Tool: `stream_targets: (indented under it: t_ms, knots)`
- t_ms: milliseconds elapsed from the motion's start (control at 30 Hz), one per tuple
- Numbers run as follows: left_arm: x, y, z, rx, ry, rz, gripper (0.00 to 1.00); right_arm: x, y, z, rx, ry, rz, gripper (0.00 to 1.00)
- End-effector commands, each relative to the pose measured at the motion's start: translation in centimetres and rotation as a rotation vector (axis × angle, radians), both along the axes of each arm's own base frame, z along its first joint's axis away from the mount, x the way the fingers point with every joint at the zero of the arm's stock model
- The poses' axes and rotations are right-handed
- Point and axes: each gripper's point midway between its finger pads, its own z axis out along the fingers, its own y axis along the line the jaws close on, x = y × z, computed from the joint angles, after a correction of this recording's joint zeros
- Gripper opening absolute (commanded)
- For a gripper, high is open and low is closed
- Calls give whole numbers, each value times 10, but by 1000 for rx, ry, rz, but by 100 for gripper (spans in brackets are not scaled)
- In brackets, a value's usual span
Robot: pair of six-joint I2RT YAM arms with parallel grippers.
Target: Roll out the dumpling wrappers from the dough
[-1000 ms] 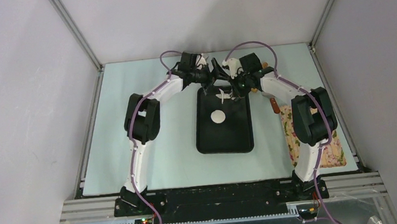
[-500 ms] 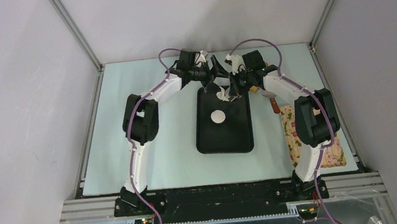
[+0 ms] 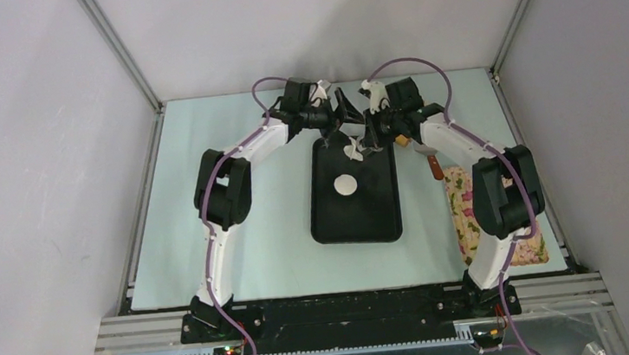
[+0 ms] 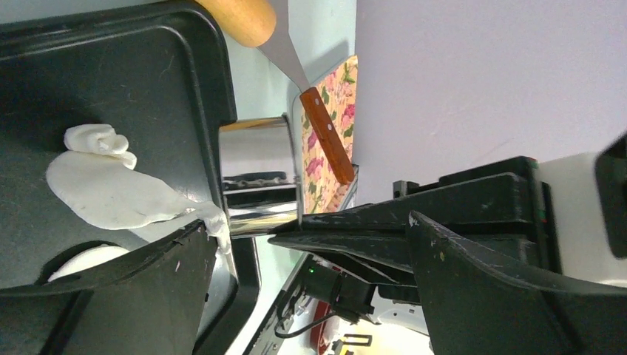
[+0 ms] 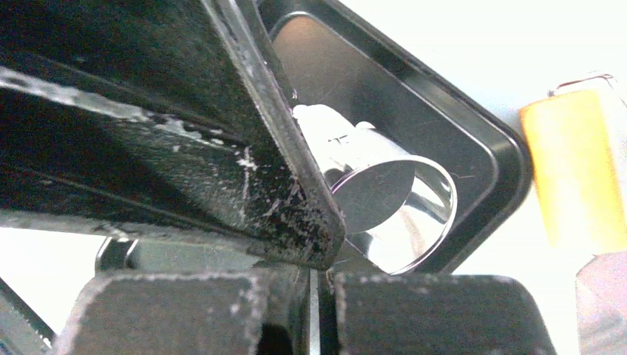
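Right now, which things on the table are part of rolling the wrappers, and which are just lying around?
For the job:
- round dough disc
- ragged dough scrap
- black tray
- wooden rolling pin
- steel cup, probably the cutter

Lying about:
- metal scraper, wooden handle
- floral cloth

Tray (image 3: 333,223): black, smooth, semi-gloss; plastic or coated metal cannot be told.
Steel cup (image 4: 259,174): polished metal, mirror-bright, reflective inside and outside.
The dough (image 4: 103,196): white, matt, soft; smooth on the flattened part, lumpy at 1 edge.
Spatula (image 4: 325,144): dull grey metal blade, red-brown glossy wood handle.
Rolling pin (image 4: 236,18): light, smooth wood.
Mat (image 4: 333,92): floral printed cloth.
Right gripper fingers (image 5: 244,163): black matt plastic, scuffed, white-flecked.
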Motion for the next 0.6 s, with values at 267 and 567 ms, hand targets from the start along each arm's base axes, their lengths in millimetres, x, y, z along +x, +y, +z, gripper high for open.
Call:
stream_targets:
  t_ms: [267,567]
  knots:
    - [-33,-16,35,-45,-55,-99,98,15,21,74,57,-267,4,0]
    - [-43,-19,45,-59,-60,-121,98,16,39,48,50,-190,59,0]
